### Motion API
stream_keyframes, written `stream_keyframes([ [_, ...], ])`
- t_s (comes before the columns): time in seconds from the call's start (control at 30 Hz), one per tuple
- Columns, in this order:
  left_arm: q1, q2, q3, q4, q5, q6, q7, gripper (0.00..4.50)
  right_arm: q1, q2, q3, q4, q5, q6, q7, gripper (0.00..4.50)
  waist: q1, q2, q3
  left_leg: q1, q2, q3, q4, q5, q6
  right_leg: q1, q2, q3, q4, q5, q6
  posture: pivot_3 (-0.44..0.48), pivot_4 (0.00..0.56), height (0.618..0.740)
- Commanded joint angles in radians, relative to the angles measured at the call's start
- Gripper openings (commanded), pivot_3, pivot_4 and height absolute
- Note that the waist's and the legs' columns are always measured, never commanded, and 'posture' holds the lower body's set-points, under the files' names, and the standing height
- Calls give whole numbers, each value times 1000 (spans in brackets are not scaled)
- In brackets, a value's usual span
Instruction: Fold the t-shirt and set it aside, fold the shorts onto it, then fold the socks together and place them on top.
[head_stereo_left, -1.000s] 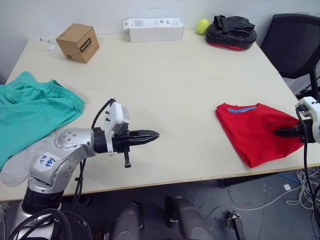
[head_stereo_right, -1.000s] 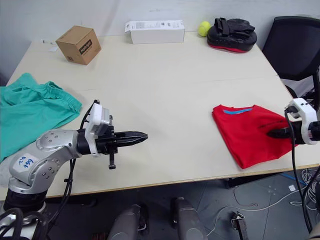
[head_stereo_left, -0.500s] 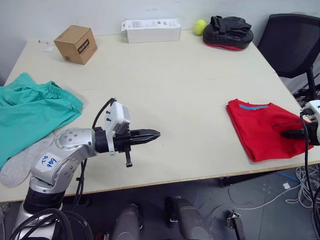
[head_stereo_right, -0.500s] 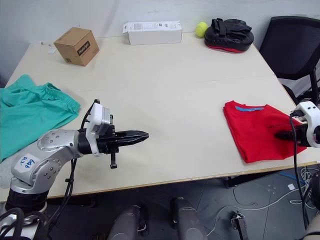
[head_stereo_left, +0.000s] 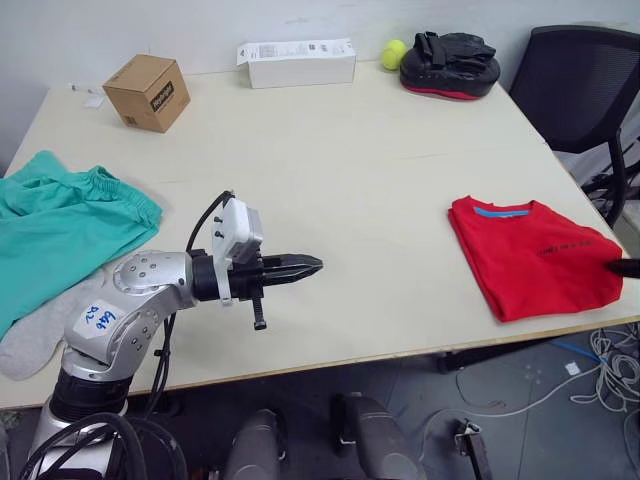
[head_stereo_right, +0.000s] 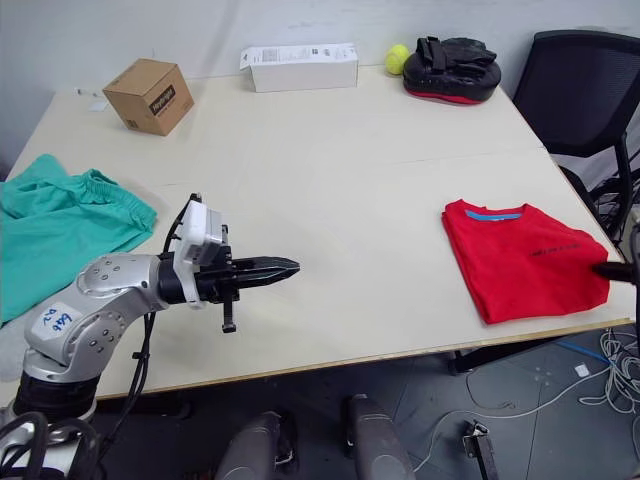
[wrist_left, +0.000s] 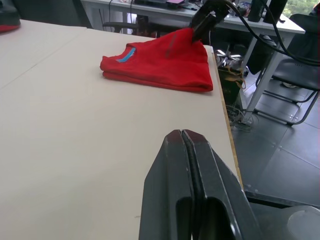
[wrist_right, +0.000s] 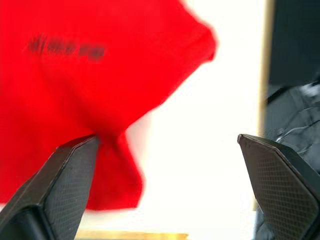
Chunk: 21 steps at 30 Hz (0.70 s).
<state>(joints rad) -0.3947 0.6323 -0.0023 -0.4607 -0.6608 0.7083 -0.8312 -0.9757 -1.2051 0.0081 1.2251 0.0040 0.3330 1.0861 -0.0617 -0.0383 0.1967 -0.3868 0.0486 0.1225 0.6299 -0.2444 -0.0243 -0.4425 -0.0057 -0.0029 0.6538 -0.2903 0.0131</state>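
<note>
A big pale table (head_stereo_left: 330, 150) stood in the room, by a light wall, with a black chair (head_stereo_left: 575, 85) at its far right corner. Cables (head_stereo_left: 610, 365) lay on the dark floor under the right side.

At the far edge sat a brown cardboard box (head_stereo_left: 147, 92), shut, so what was inside could not be seen. Next to it lay a long white box (head_stereo_left: 296, 62), also shut, then a yellow-green ball (head_stereo_left: 391, 55) and a black pad (head_stereo_left: 447, 62).

The t-shirt (head_stereo_left: 530, 255) lay folded on the near right of the table. The shorts (head_stereo_left: 60, 230) were spread on the left edge, and the socks (head_stereo_left: 35, 335) lay just in front of them.

The left end effector (head_stereo_left: 312, 265) hung over the middle of the table, its fingers pressed together on nothing. The right end effector (wrist_right: 160, 165) was at the shirt's right edge, spread wide, one finger (wrist_right: 60, 175) touching the red cloth.
</note>
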Motion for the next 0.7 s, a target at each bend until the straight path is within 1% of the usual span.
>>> stream_keyframes([
  [0.03, -23, -8, 5, -16, 1, -23, 5, 0, -39, -24, -85, -44, 70, -10, 90, 4483, 2, 0, 0, 0, 0, -1, 0, 0, 0, 0, 0, 0, 0, 0, 0, 0, 150, 740],
  [0.1, -24, -11, 3, -14, 1, -24, 7, 0, -10, 8, -100, -90, 87, 11, 111, 4483, 4, 0, 0, 0, 1, -1, 0, 0, 0, 0, 0, 0, 0, 0, 0, 0, 150, 740],
  [0.2, -27, -15, 1, -13, 2, -24, 12, 0, 27, 46, -120, -138, 100, 37, 84, 3895, 5, 0, 0, 0, 2, -1, 0, 0, 0, 1, 0, 0, 0, 0, 1, 0, 150, 740],
  [0.23, -27, -15, 1, -16, 1, -24, 15, 0, 40, 60, -135, -167, 120, 52, 102, 3573, 5, 0, 0, 0, 1, -1, 0, 0, 0, 1, -1, 0, 0, 0, 1, 0, 150, 740],
  [0.33, -25, -13, 8, -25, -2, -21, 21, 0, 125, 89, -174, -342, 207, 109, 209, 2561, 6, 0, 0, 0, 1, -1, 0, 0, 0, 1, -1, 0, 1, 0, 1, 0, 150, 740],
  [0.37, -20, -11, 19, -29, -7, -14, 29, 0, 178, 111, -194, -468, 257, 134, 231, 2187, 7, 0, 0, 0, 1, -1, 0, 0, 0, 1, -1, 0, 1, 0, 1, 0, 150, 740],
  [0.47, 19, 4, 65, -53, -14, 3, 68, 0, 298, 205, -257, -854, 414, 248, 207, 1165, 1, 0, 0, 1, 2, -1, 0, 0, -1, 1, 0, 1, 4, -1, 2, 0, 150, 740],
  [0.57, 72, 19, 111, -89, -16, 18, 111, 0, 336, 298, -285, -1096, 523, 325, 136, 91, 0, 0, 0, 3, 2, -5, 0, 0, -4, 1, 2, 2, 6, -1, 3, 0, 150, 740],
  [0.6, 87, 24, 123, -99, -17, 21, 121, 0, 340, 318, -290, -1143, 548, 346, 117, 8, 3, 0, 0, 2, 3, -6, 0, 0, -5, 0, 3, 2, 6, -2, 4, 0, 150, 740],
  [0.7, 172, 42, 216, -160, -26, 48, 184, 0, 311, 423, -245, -1308, 626, 389, 45, 8, 6, -1, 0, 2, 3, -7, 0, 0, -4, 0, 2, 2, 6, -1, 2, 0, 150, 740],
])
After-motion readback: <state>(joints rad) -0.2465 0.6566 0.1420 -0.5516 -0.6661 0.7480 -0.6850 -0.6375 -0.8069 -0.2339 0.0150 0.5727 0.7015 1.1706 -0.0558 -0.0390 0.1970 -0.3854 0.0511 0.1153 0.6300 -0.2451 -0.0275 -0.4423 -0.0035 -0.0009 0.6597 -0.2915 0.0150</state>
